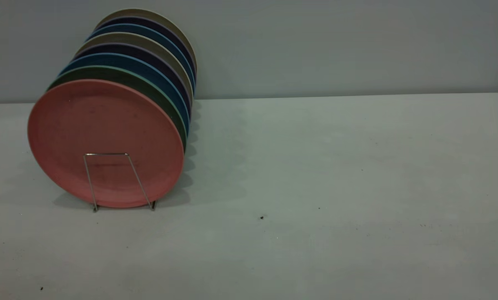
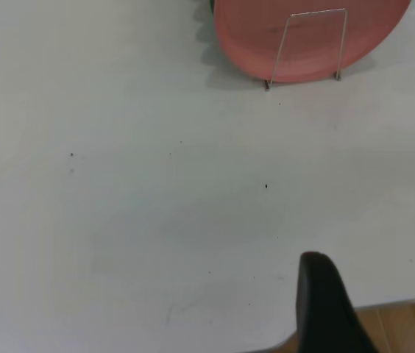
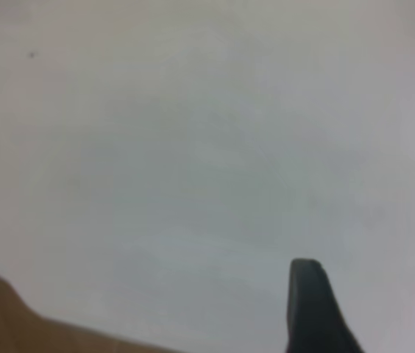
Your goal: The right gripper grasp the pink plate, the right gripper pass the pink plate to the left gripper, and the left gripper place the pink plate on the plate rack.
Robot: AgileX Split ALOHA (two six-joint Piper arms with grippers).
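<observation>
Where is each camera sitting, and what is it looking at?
Exterior view: above the table, facing down toward the pink plate standing in the plate rack before other plates; no robot shows.
Left wrist view: on the left arm, looking down over the table toward plate and rack; one dark finger shows.
Right wrist view: on the right arm, bare table; one finger.
Exterior and left wrist share plate and rack.

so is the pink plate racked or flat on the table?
Racked. The pink plate stands on edge at the front of the rack, behind its wire loop, neither gripper touching it.
</observation>
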